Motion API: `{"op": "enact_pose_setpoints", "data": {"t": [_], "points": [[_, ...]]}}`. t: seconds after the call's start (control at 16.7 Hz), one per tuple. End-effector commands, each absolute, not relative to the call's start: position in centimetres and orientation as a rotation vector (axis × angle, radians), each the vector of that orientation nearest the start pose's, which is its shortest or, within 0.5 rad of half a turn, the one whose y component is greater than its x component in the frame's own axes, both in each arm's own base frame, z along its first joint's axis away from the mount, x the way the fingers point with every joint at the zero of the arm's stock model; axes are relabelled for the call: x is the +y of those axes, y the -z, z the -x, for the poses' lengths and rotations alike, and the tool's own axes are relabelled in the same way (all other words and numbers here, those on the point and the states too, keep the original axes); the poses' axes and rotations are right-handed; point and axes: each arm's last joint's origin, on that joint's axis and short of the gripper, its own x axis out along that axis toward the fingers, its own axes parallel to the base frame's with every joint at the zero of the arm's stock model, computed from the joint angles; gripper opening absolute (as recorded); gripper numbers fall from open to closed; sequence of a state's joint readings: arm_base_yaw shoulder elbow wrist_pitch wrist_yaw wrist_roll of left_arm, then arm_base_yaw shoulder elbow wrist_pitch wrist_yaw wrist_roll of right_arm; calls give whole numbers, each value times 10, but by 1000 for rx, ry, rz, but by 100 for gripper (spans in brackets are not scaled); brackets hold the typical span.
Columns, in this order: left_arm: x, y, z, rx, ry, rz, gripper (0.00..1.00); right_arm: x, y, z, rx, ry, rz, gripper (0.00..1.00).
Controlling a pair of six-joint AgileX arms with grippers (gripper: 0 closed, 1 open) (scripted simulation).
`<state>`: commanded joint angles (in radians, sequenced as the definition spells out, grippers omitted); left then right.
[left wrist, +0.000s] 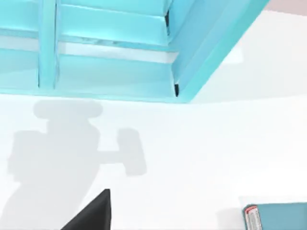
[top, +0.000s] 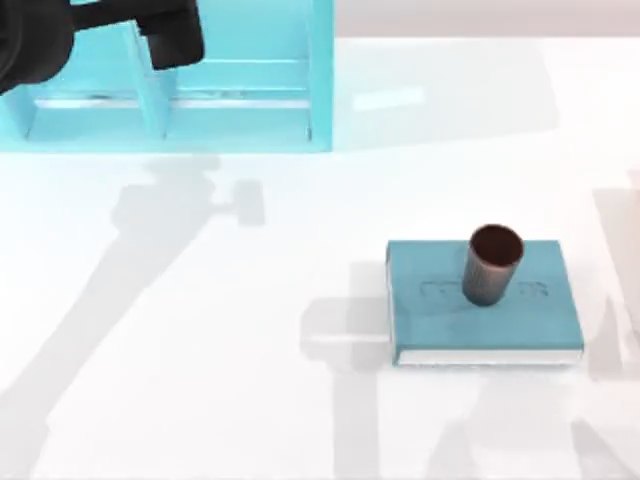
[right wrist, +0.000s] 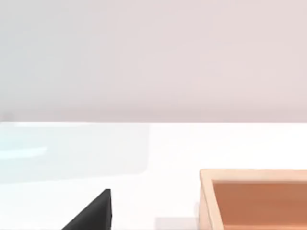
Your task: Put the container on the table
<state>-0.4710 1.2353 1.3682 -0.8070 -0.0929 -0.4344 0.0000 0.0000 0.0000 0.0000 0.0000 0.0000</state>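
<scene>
The container (top: 492, 265), a small reddish-brown cup with a dark inside, stands upright on the teal book (top: 520, 320) at the right of the white table (top: 200, 380). My left gripper (top: 175, 45) hangs high at the far left, over the light blue shelf unit (top: 250, 90) and far from the container. A black part of it shows in the left wrist view, with a corner of the book (left wrist: 283, 215) beyond. A black part of my right gripper (right wrist: 91, 215) shows in the right wrist view, above the white table (right wrist: 144, 153).
The shelf unit (left wrist: 105, 72) spans the back left of the table. An open orange-brown wooden box (right wrist: 259, 201) sits close to my right gripper. Bare white surface lies to the left of and in front of the book.
</scene>
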Motion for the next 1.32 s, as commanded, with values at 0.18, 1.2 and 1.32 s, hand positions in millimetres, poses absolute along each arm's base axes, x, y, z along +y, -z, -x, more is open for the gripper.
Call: {"op": "enact_pose_setpoints", "data": {"t": [0.18,1.2,1.32], "points": [[-161,-393,-262,855,205,232,100,-1,-160,-106,0,0,0,100],[-395,-283,-269,1271,23,-6,100,-1,-160,-106,0,0,0,100],[-399,-279,-265,1276,17,-17,100,-1,-160,-106,0,0,0,100]]}}
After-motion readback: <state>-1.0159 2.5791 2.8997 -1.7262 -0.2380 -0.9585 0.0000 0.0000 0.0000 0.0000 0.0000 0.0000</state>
